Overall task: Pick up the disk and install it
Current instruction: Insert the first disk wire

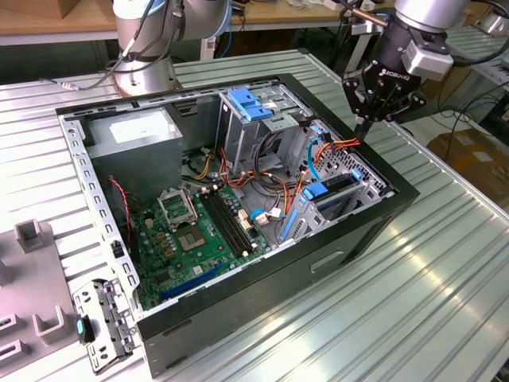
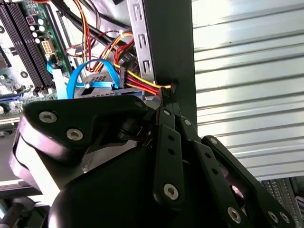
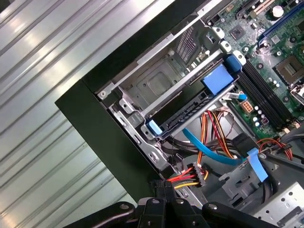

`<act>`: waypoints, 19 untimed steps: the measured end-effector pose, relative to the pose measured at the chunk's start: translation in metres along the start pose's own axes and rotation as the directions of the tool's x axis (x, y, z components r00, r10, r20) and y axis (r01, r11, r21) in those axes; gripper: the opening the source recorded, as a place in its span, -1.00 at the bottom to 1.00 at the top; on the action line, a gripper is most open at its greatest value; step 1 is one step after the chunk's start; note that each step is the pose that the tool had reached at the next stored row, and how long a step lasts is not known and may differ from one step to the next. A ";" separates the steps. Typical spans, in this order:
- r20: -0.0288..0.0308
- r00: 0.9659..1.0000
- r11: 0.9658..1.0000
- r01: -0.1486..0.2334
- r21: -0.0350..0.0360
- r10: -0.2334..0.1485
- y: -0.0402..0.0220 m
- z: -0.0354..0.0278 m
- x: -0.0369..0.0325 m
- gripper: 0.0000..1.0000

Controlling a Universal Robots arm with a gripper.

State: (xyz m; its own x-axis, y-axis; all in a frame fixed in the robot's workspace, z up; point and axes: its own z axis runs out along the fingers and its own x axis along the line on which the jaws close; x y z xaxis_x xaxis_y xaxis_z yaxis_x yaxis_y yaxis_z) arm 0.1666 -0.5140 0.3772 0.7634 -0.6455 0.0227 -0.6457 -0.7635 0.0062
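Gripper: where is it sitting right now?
In the exterior view's upper right, the gripper hangs over the case rim on that side, just above the red-and-yellow wires.

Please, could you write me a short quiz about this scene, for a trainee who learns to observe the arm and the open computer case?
1. True or false: the gripper holds the disk.
2. The carrier on the disk is: A red; B blue; C green.
3. Fill in: right at the gripper's tip run red and yellow ____.
Key: 1 false; 2 B; 3 wires.
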 end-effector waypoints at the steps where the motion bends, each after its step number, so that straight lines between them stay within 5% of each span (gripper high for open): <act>1: 0.000 1.000 1.000 0.002 0.000 -0.002 -0.0016 -0.0001 -0.0013 -0.77; 16: 0.000 1.000 1.000 0.006 0.000 -0.006 -0.0017 -0.0001 -0.0014 -0.77; 17: 0.000 1.000 1.000 0.006 0.000 -0.006 -0.0018 -0.0001 -0.0015 -0.62; 19: -0.001 1.000 1.000 0.006 0.000 -0.006 -0.0018 -0.0001 -0.0015 -0.62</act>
State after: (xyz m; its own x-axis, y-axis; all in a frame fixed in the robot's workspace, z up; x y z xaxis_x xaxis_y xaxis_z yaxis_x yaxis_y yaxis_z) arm 0.1666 -0.5117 0.3773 0.7675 -0.6406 0.0232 -0.6409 -0.7676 0.0062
